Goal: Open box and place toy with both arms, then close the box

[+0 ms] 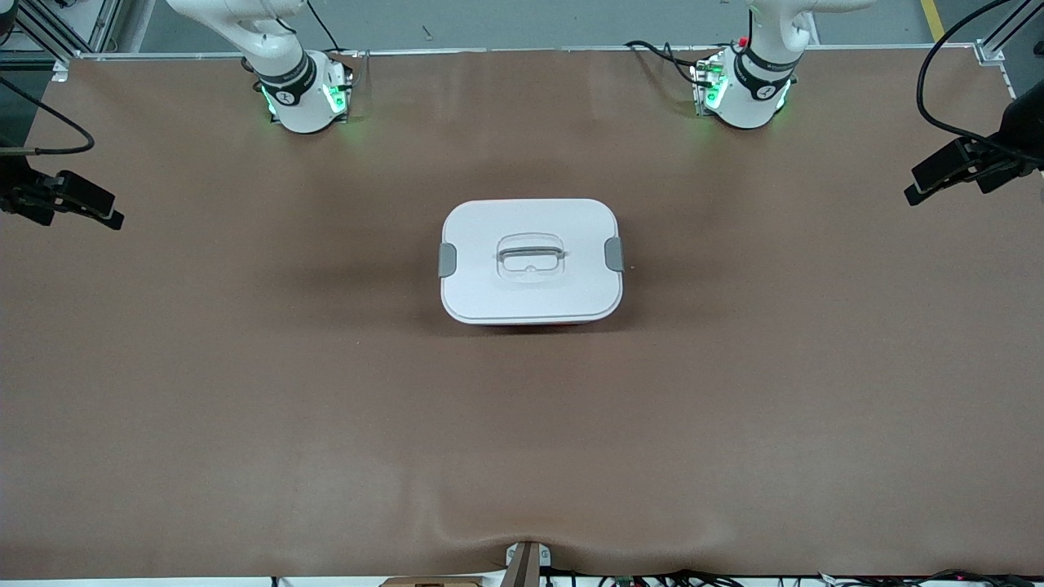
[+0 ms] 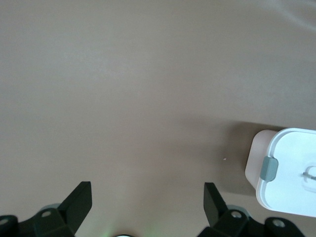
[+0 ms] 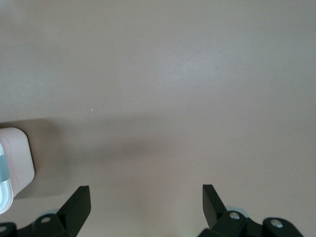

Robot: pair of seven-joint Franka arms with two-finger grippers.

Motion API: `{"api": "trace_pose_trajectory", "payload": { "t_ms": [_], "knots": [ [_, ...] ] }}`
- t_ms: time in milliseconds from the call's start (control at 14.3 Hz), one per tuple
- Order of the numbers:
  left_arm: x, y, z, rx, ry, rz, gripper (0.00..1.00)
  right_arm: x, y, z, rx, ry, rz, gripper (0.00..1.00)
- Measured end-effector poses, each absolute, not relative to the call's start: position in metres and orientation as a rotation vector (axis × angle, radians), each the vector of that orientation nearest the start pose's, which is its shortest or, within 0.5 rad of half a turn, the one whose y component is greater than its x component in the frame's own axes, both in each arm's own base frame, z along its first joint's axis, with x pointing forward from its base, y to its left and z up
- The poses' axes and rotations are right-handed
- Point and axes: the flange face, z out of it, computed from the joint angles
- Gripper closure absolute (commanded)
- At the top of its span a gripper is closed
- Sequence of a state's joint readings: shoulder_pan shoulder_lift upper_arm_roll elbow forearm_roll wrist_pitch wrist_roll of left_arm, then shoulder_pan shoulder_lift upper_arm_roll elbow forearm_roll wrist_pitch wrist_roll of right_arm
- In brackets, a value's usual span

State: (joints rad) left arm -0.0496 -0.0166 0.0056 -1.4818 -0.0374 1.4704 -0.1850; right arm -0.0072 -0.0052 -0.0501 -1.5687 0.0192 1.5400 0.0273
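- Front view: the box (image 1: pixel 531 261) sits near the middle of the brown table (image 1: pixel 245 391), roughly midway between the two arms' ends. Its white lid (image 1: pixel 530 289) is on, a grey clip (image 1: pixel 448 259) at the end toward the right arm, another grey clip (image 1: pixel 614 254) at the end toward the left arm, and the recessed handle (image 1: pixel 530 256) in the middle of the lid. A thin reddish strip of the tub shows under the lid's edge nearest the camera. The toy is not visible. The two arm bases show along the top; both grippers show here, at the side edges.
- Left wrist view: the left gripper (image 2: pixel 148 205) hangs over bare table, its black fingers (image 2: pixel 79 200) spread wide with nothing between them. A corner of the box (image 2: pixel 286 170) with one grey clip (image 2: pixel 269 168) shows off to one side, well apart from the fingers.
- Right wrist view: the right gripper (image 3: pixel 145 205) likewise hangs over bare table, fingers (image 3: pixel 212 200) spread wide and holding nothing. A pale corner of the box (image 3: pixel 15 165) shows at the picture's edge, apart from the fingers.
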Motion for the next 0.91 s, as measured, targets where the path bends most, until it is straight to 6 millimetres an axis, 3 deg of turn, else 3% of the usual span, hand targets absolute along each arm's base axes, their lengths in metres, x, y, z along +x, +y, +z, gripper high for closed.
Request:
{"api": "trace_pose_trajectory", "payload": {
  "t_ms": [349,907],
  "knots": [
    [0.539,-0.001,0.660,-3.176,-0.132,0.017,0.00,0.549,-0.030,0.626,-3.119,0.133,0.037,0.00],
    [0.539,-0.013,0.657,-3.176,-0.100,0.028,0.00,0.548,-0.031,0.625,-3.118,0.136,0.054,0.00]
  ]
}}
